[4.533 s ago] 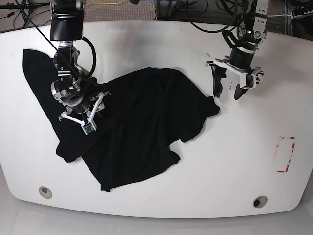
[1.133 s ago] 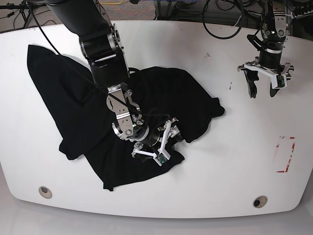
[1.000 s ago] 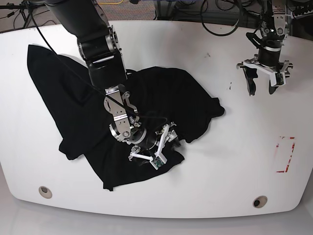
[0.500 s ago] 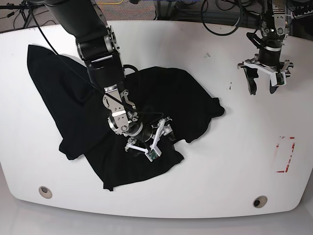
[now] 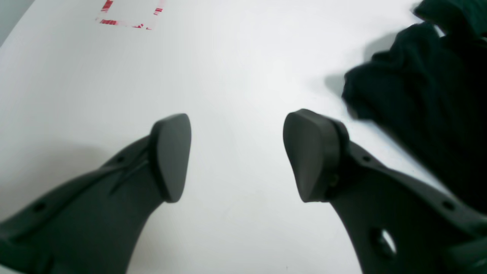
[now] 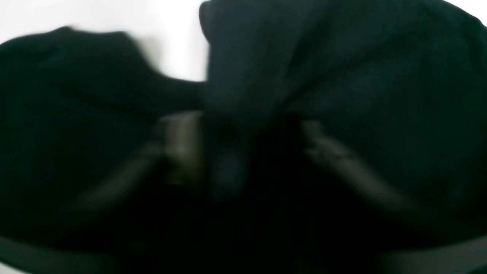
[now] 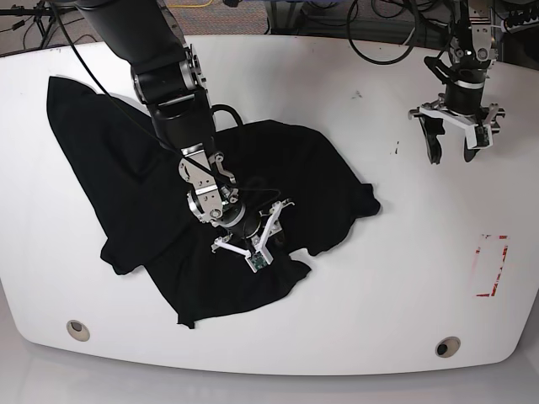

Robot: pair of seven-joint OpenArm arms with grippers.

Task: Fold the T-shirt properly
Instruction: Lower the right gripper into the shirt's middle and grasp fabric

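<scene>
The black T-shirt (image 7: pixel 126 168) lies crumpled on the white table (image 7: pixel 404 278), from the far left to the middle. My right gripper (image 7: pixel 268 237) is down on the shirt's lower middle. In the blurred right wrist view its fingers (image 6: pixel 179 148) stand apart with a ridge of black T-shirt fabric (image 6: pixel 380 76) between them, gripper (image 6: pixel 247 148). My left gripper (image 7: pixel 452 154) is open and empty above bare table at the far right. In the left wrist view the left gripper (image 5: pixel 236 156) is open, with the T-shirt's right edge (image 5: pixel 430 106) beside it.
A red marked rectangle (image 7: pixel 493 265) is on the table at the right, also in the left wrist view (image 5: pixel 131 13). Two round holes (image 7: pixel 77 330) (image 7: pixel 447 347) sit near the front edge. Cables lie beyond the table's back edge.
My right gripper has moved down and to the right over the shirt. The shirt's right corner and lower hem are about where they were. The left arm has hardly moved.
</scene>
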